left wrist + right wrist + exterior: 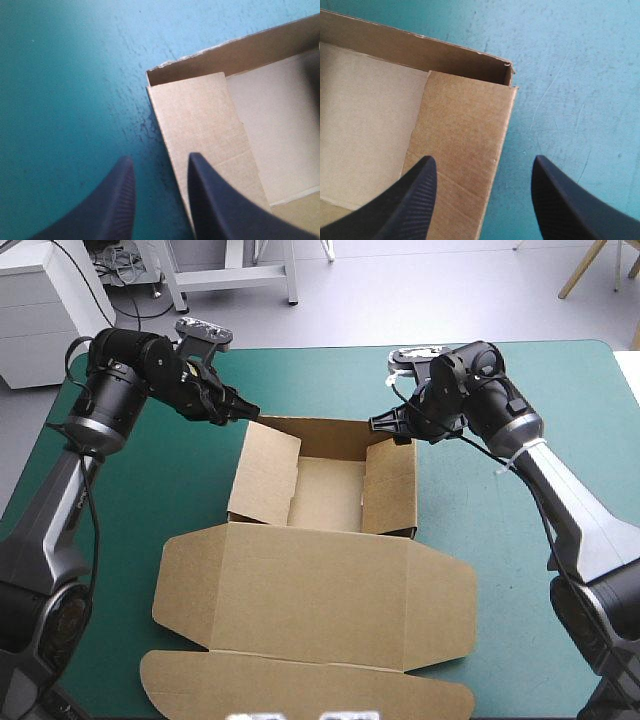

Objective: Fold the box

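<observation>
- High view: The brown box (330,495) sat at the middle of the tabletop (180,490), on the teal-green cover. Its tray part stood toward the far edge with its walls raised and both side walls leaning inward. The lid (310,590) lay flat, reaching toward the near edge. The left gripper (245,412) was at the tray's far left corner. The right gripper (385,423) was at its far right corner.
- Left wrist view: The left gripper (160,157) had its black fingers a little apart, with a narrow gap between them. They hung over the outer edge of the box's (210,125) left side wall, near the far corner. Teal-green cover showed in the gap, and no board was pinched.
- Right wrist view: The right gripper (484,159) had its black fingers partly open. The outer edge of the box's (370,110) right side wall ran between them, near the far corner. One finger stood over the wall and the other over bare cover. Contact with the board could not be told.
</observation>
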You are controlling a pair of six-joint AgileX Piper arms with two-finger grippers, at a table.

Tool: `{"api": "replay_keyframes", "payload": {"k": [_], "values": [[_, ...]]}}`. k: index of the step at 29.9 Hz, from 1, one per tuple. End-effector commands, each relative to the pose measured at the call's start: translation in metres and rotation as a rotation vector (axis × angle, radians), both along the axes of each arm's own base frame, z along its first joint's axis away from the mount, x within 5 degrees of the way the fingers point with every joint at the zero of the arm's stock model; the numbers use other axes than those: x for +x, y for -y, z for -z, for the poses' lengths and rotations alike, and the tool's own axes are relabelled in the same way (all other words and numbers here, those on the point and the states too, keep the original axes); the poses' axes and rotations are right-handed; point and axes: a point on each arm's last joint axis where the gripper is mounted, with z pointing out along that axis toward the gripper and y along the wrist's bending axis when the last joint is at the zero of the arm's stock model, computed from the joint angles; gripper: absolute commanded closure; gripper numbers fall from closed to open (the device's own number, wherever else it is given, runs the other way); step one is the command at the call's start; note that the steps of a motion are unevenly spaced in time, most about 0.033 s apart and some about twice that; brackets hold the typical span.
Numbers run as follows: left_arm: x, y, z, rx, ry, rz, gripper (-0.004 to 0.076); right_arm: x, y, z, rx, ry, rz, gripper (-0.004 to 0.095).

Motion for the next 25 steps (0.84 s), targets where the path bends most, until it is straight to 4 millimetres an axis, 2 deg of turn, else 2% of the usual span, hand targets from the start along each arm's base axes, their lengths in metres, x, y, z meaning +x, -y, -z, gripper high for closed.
{"api": "replay_keyframes", "payload": {"k": [1, 4, 9, 13, 16, 25], "values": [[-0.038, -0.012, -0.046, -0.019, 0.097, 0.031, 0.0729, -0.011, 0.008, -0.032, 0.028, 0.107, 0.005, 0.0382], [-0.059, -0.013, -0.056, -0.061, 0.114, 0.079, 0.0734, -0.009, 0.006, -0.026, 0.033, 0.088, 0.002, 0.0382], [-0.094, -0.024, -0.055, -0.037, 0.116, 0.119, 0.0734, -0.007, 0.004, -0.004, 0.005, 0.02, 0.002, 0.0382], [-0.118, -0.029, -0.042, -0.038, 0.083, 0.162, 0.0734, -0.005, 0.004, 0.027, -0.015, -0.078, 0.045, 0.0382], [-0.132, -0.032, -0.03, -0.052, 0.089, 0.168, 0.0734, -0.004, 0.0, 0.042, 0.002, -0.135, 0.043, 0.0382], [-0.176, -0.046, 0.004, -0.039, 0.103, 0.187, 0.0734, 0.005, -0.008, 0.066, 0.002, -0.203, 0.021, 0.0387]]}}
